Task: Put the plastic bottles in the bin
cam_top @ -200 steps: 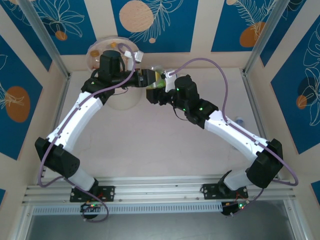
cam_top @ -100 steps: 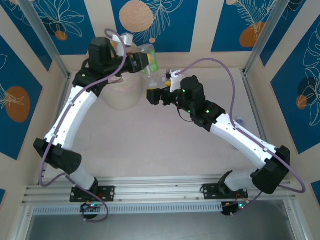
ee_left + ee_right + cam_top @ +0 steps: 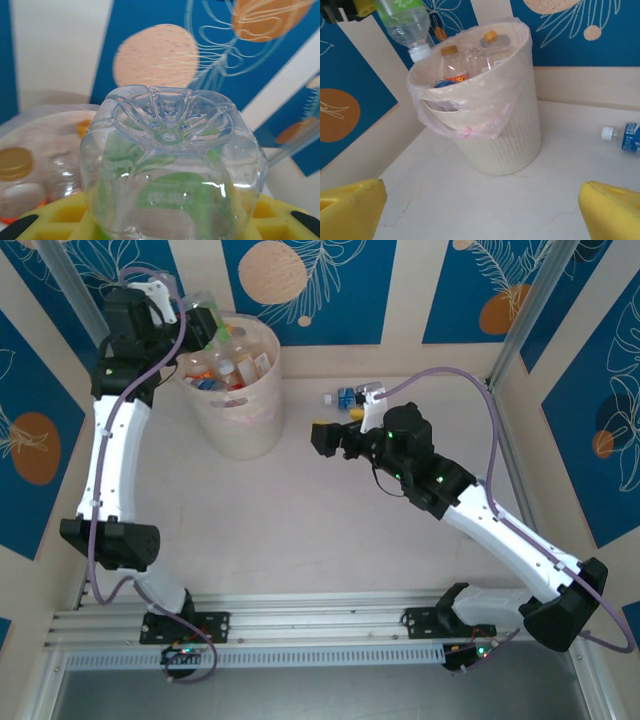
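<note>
Top view: two arms, one bin, one bottle in hand, one loose.
- The left arm is being stretched to the far-left corner. The left gripper (image 3: 205, 328) is being clamped on a green-label bottle (image 3: 213, 318) over the rim of the bin (image 3: 245, 420).
- The count of bottles inside cannot be told.
- The right arm is being bent over the table (image 3: 300, 510). The right gripper (image 3: 337, 426) is being held wide apart, empty.
- A blue-label bottle (image 3: 345, 397) is lying just beyond it.

Left wrist: the held bottle's base is being pointed at the camera, between yellow pads (image 3: 60, 222).

Right wrist: the held bottle's long axis is being tilted, cap down toward the bin's mouth. Two capped bottles (image 3: 451, 67) are being shown inside.
</note>
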